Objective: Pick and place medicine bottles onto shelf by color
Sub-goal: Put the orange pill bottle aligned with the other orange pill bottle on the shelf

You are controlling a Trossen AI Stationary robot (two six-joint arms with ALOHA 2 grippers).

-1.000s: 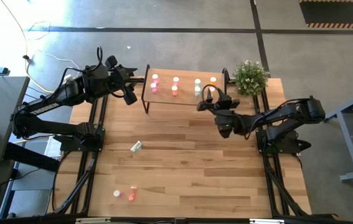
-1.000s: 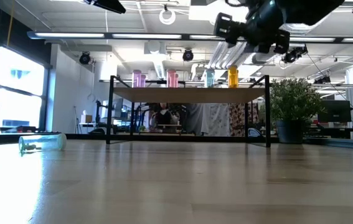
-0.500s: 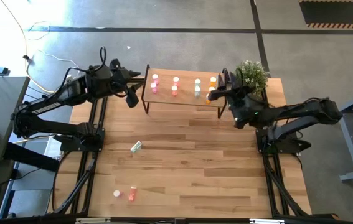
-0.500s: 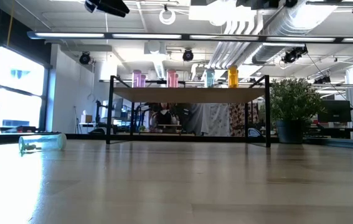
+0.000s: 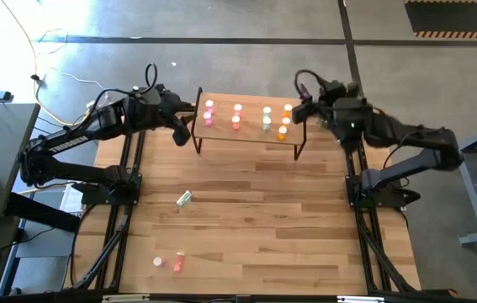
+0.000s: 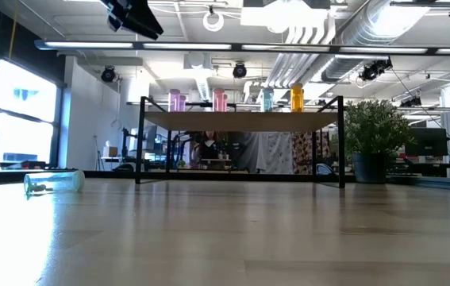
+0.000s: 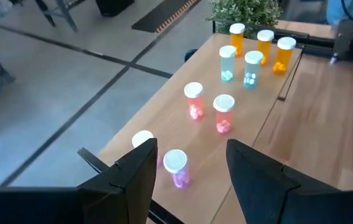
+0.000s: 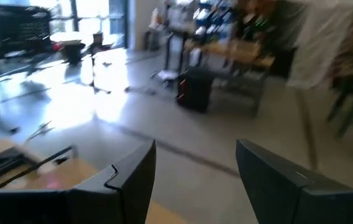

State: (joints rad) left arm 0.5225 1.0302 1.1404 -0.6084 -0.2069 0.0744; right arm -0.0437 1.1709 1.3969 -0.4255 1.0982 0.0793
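Wood-plank table (image 5: 255,219) w/ shelf (image 5: 251,139) at back, both grippers (image 7: 188,165) (image 8: 195,165) released, nothing held

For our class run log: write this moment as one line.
left gripper: open, over shelf end | right gripper: open, empty | loose green bottle: on table

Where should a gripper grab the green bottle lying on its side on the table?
Grip the green bottle across the middle of its body, coming straight down from above. It lies flat on the bare tabletop, nothing beside it, so fingers should fit on both sides of the round body.
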